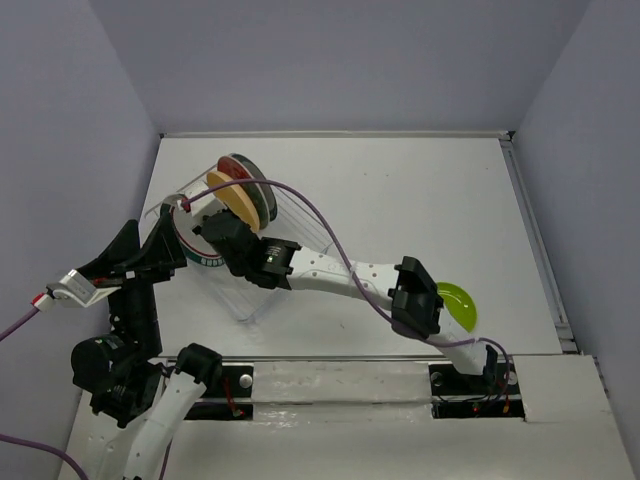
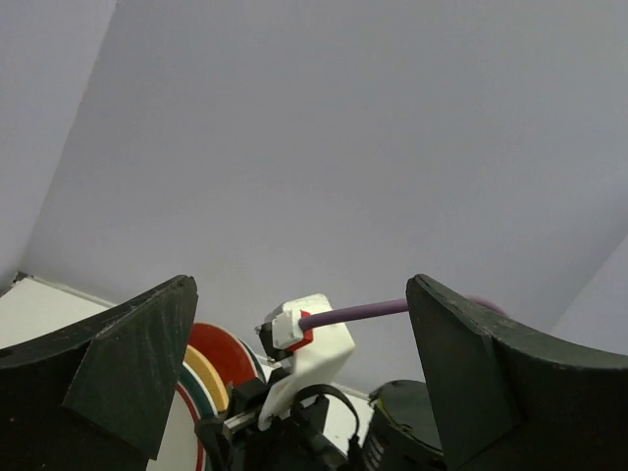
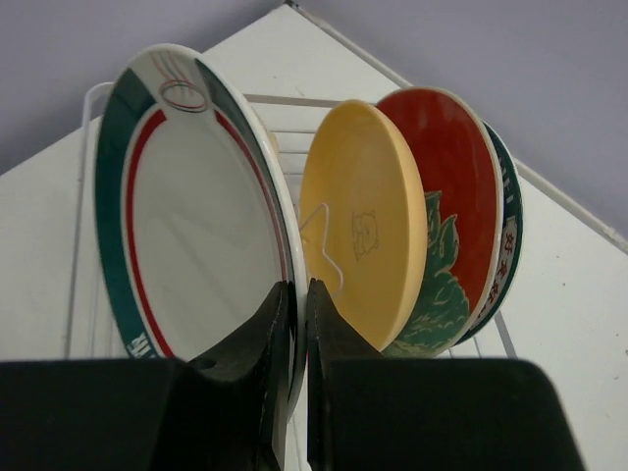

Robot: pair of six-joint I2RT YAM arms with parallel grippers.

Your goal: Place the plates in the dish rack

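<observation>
Closest in, the right claw [image 3: 296, 294] pinched a white teal-rimmed plate [image 3: 196, 226] upright in the dish rack [image 1: 243, 300] beside three racked plates [image 3: 368, 226], the left claw [image 2: 299, 285] gaped empty, and a lime plate [image 1: 458, 303] lay on the surface [image 1: 400, 190], near right.

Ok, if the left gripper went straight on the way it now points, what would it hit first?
Probably the right arm's wrist: the left gripper, jaws open, frames its white connector and purple cable, with the plates beyond. Depth is unclear, so it might pass just above them.
</observation>
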